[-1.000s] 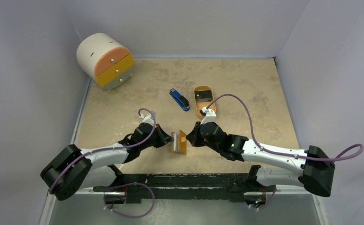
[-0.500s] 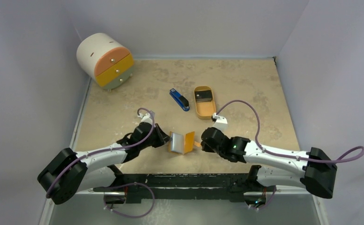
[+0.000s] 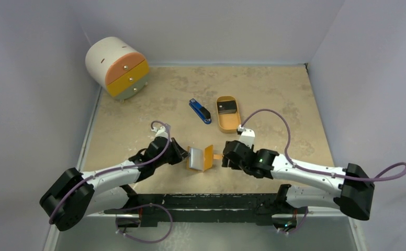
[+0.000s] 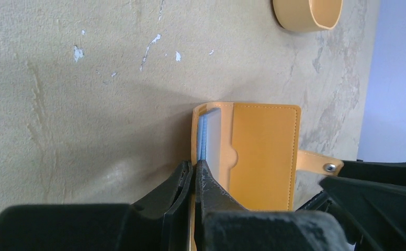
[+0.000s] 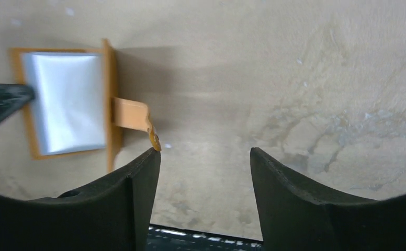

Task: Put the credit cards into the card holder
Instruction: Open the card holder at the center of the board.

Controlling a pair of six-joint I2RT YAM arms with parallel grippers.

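The left gripper (image 4: 194, 168) clenches its jaws on the open card holder (image 4: 263, 151); the right gripper (image 5: 205, 157), jaws released, hovers by its strap (image 5: 130, 114). Beyond, credit cards (image 3: 227, 107) lie in the oval tray (image 3: 223, 126), with a stapler (image 3: 200, 111) alongside.

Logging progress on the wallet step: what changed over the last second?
The right gripper pulled the card holder open rightward, then let go; its jaws stand open beside the strap. The left gripper stays shut on the other edge. The stapler and tray have not moved.
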